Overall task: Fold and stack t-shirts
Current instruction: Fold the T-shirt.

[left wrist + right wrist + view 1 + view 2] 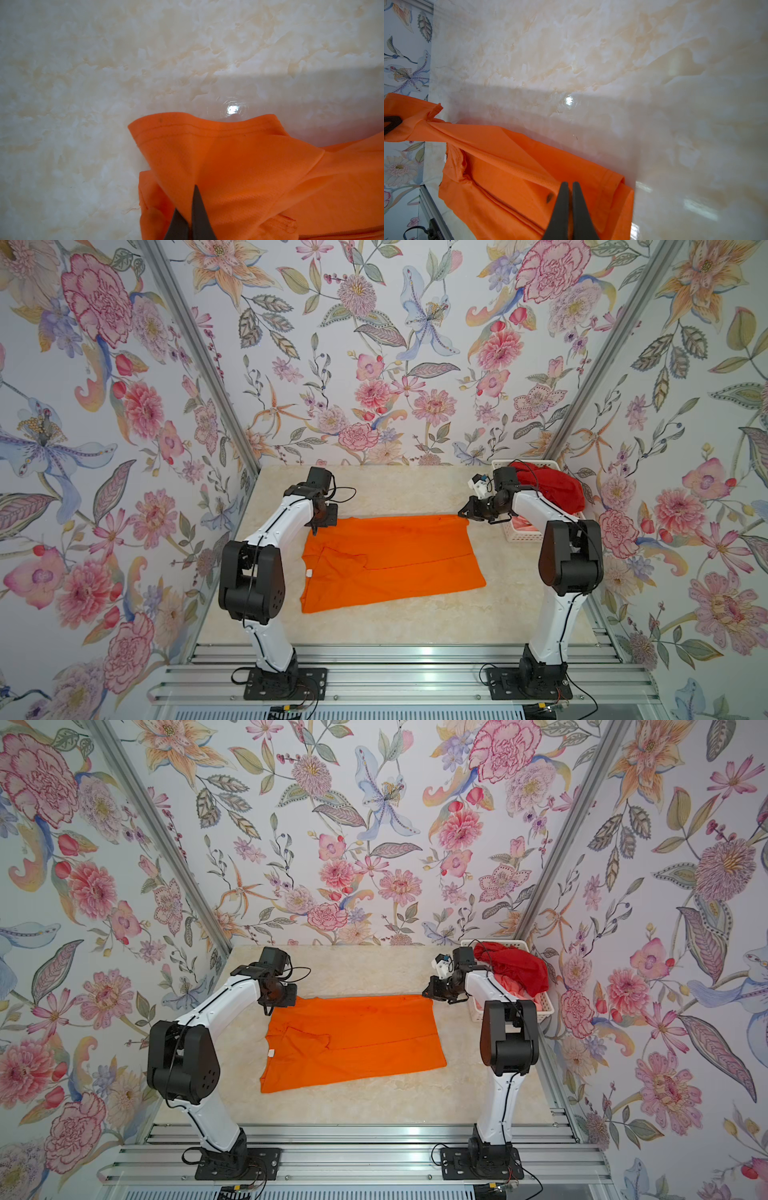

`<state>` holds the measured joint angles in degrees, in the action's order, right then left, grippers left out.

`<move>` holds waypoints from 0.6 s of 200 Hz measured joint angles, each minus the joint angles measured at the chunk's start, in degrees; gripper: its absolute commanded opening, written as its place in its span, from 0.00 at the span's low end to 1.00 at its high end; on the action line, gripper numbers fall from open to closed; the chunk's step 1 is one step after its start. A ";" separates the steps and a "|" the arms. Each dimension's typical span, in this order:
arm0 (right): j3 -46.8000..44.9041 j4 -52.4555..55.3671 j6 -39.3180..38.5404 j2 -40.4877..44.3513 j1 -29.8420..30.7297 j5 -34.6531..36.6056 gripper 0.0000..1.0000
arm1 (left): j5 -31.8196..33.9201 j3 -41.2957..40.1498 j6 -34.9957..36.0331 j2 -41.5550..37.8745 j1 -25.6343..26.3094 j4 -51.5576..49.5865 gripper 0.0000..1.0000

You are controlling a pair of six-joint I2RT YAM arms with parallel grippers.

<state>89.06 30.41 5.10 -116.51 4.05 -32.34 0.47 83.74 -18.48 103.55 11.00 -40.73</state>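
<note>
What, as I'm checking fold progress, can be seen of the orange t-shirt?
The orange t-shirt is bright, thin knit cloth with stitched hems and a small white neck label. It lies spread sideways across the marble-look table, partly folded, with creased layers overlapping. Its far edge is stretched between the left gripper and the right gripper, each shut on a far corner. The rest lies on the table.

White-and-black L arm [274, 526] bent at elbow, wrist pitched down; L end effector [315, 530] pinched tight on bright orange cloth t-shirt [395, 560] at its tips. R arm [536, 506] likewise, wrist turned inward; R end effector [462, 513] also clamped on shirt corner.
</note>
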 measured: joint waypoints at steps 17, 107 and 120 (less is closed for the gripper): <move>-2.75 -0.94 0.02 2.51 0.00 0.07 0.00 | 0.04 -1.40 -0.44 -0.33 0.00 0.59 0.00; -19.82 -3.96 4.57 11.87 3.61 4.81 0.40 | 5.64 -14.16 -4.90 -4.22 3.93 0.94 0.48; -21.97 -3.93 5.55 12.02 4.26 6.56 0.50 | 6.56 -15.32 -5.62 -4.70 5.05 0.98 0.98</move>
<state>67.09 26.48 10.66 -104.49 8.32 -25.78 7.03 68.42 -24.10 98.85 16.05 -39.75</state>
